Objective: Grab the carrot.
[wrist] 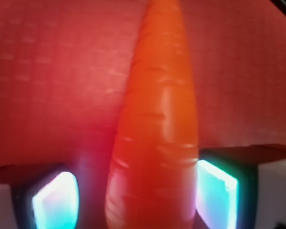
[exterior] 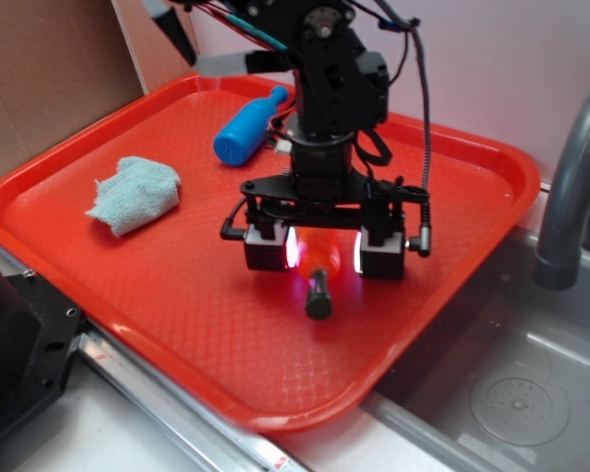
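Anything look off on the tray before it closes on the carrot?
Nothing stands out. The carrot lies flat on the tray between the gripper pads; the blue bottle lies on its side, and a crumpled cloth sits apart.

Glossy plastic carrot [wrist: 155,143] — textured red plastic tray [exterior: 128,285], fuzzy cloth [exterior: 135,194].

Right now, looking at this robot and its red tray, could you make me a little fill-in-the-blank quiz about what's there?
1. The carrot lies between the two fingers of the pincer, with its dark ____ end pointing toward the tray's near edge.
2. The bottle behind the arm is coloured ____.
3. The crumpled cloth rests on the ____.
4. Beside the tray, on the side away from the cloth, is a grey ____.

Missing words: stem; blue; tray; sink
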`<state>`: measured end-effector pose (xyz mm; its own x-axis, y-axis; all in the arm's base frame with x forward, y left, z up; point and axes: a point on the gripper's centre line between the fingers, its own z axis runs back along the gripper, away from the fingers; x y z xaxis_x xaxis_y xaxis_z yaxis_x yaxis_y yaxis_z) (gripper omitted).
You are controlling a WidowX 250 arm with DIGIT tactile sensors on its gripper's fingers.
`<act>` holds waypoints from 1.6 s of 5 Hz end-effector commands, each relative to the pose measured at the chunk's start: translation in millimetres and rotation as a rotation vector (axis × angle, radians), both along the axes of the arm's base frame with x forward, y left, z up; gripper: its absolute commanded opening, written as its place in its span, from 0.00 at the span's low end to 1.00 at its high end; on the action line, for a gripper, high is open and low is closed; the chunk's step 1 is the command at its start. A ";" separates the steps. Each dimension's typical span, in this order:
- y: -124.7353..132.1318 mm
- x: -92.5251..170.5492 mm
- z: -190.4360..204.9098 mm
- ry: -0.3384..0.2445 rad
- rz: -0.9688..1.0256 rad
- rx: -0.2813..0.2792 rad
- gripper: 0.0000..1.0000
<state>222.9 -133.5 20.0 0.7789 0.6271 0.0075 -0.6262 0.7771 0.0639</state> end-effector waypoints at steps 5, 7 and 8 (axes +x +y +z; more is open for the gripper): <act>44.1 -20.5 101.3 -0.033 -0.262 -0.070 0.00; 84.6 -47.6 172.1 -0.119 -0.448 -0.060 0.00; 90.9 -55.9 184.3 -0.185 -0.396 -0.017 0.00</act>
<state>159.5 -43.0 195.1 0.9523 0.2801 0.1212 -0.2812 0.9596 -0.0081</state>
